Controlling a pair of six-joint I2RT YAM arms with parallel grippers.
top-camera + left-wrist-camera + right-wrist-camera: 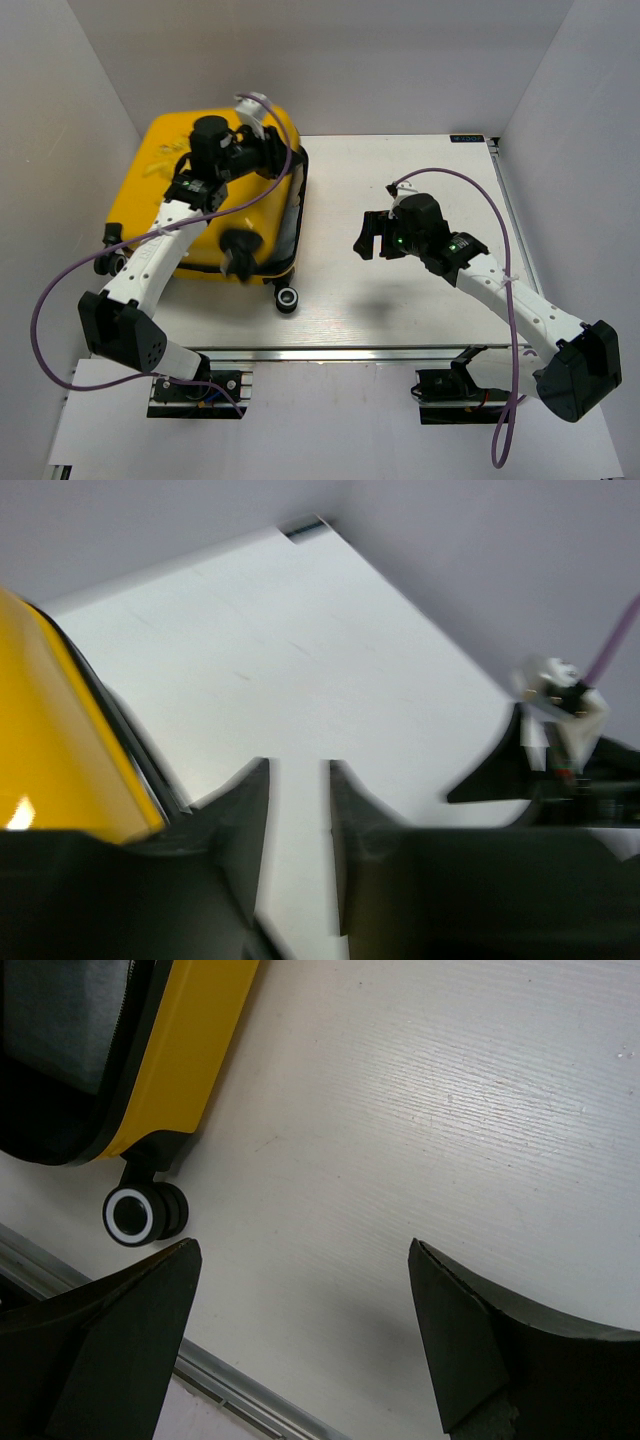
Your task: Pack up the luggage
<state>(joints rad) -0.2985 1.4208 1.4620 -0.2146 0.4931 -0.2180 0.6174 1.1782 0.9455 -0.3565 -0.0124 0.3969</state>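
The luggage (145, 185) lies on the left part of the table (400, 170). The left gripper (300, 765) hovers at its right edge with the yellow shell just beside it. Its jaws are only a narrow gap apart, with nothing between them. The right gripper (305, 1250) hangs wide open and empty over the tabletop, apart from the luggage and near its corner wheel (140, 1213).

No legible text, brand or number is recorded in any view. A small dark tag (467, 138) is noted at the far right edge of the table (400, 320), too small to be read. Faint lines on the luggage (137, 197) shell are not decipherable.
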